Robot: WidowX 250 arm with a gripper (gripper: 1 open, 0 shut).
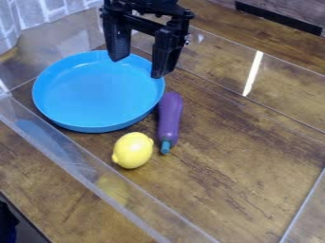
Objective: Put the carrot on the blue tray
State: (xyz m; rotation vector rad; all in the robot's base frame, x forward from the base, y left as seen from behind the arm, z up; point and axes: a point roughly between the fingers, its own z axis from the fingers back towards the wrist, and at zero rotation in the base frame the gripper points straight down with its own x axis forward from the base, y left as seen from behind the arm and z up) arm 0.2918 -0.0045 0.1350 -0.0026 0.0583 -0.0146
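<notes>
The pincer (141, 55) hangs over the far side of the blue tray (76, 116), pointing straight down with its two dark fingers (118, 43) spread wide and nothing between them. The carrot (133, 150), which here is a small yellow lemon-shaped toy, lies on the wooden surface (241, 142) well apart from the pincer, toward the camera and about level with it from side to side, so the coming move looks like a reach back across the tray toward the near edge and then a descent. The toy sits just outside the tray's near right rim, close to it but seemingly not touching, and just beside the lower end of a purple eggplant (169, 121) with a green stem; whether the two touch is hard to tell. That closeness is what the approach probably turns on: the fingers need to straddle the yellow toy without catching the eggplant on its right or the tray rim behind it. The toy is oval and nearly round, with a small nub showing toward its lower-left end, so its long axis appears to run roughly lower left to upper right, though only weakly. Its skin is bright, smooth and slightly glossy, likely hard plastic that could roll if nudged. The tray itself is empty, so the placing is not yet done.
</notes>
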